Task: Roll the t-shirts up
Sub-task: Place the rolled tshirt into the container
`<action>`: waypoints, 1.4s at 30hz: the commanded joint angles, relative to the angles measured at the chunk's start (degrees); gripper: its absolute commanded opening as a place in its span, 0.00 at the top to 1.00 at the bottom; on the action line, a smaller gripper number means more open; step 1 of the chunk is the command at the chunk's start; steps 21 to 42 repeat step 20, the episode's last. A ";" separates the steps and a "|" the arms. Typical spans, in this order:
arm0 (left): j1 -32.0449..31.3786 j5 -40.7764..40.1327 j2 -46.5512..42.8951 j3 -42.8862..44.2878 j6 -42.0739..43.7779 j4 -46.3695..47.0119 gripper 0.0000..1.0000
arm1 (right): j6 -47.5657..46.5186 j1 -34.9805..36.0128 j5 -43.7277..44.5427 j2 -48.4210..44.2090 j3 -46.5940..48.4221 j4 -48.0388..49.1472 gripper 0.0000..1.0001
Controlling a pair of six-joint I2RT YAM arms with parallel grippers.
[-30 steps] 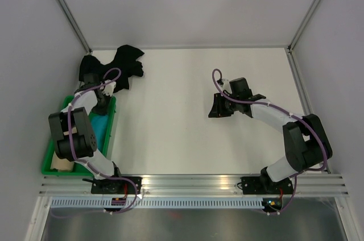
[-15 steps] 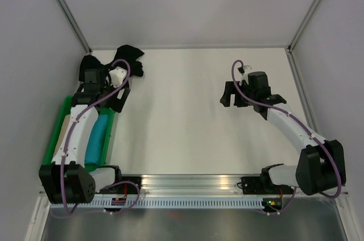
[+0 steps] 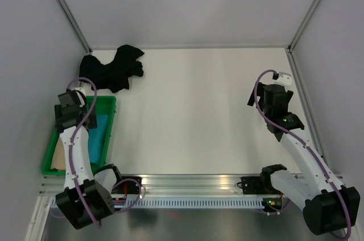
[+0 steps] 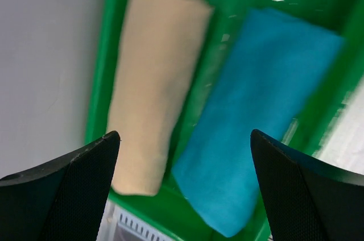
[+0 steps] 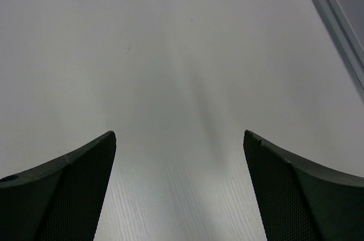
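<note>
A black t-shirt (image 3: 114, 69) lies crumpled at the table's back left corner. In the green tray (image 3: 112, 110) a teal t-shirt (image 4: 267, 110) and a tan t-shirt (image 4: 153, 76) lie rolled side by side; from above, the teal roll (image 3: 101, 136) and the tan roll's end (image 3: 57, 162) show. My left gripper (image 3: 67, 115) hangs open above the tray, and the left wrist view shows the left gripper (image 4: 185, 134) empty over both rolls. My right gripper (image 3: 267, 94) is open over bare table at the right, and the right gripper (image 5: 179, 133) holds nothing.
The tray (image 4: 170, 212) sits against the left wall near the front rail. Enclosure walls close in the left, back and right sides. A metal frame edge (image 5: 335, 19) runs along the right of the white tabletop (image 3: 193, 110).
Both grippers have opened wide. The left arm has swung back from beside the black t-shirt to above the tray. The right arm has moved from the table's middle toward the right wall.
</note>
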 commanded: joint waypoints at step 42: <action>4.27 -5.32 -9.92 -0.85 -6.16 -0.30 0.00 | 2.11 -0.02 -2.64 -2.96 -5.92 2.99 0.02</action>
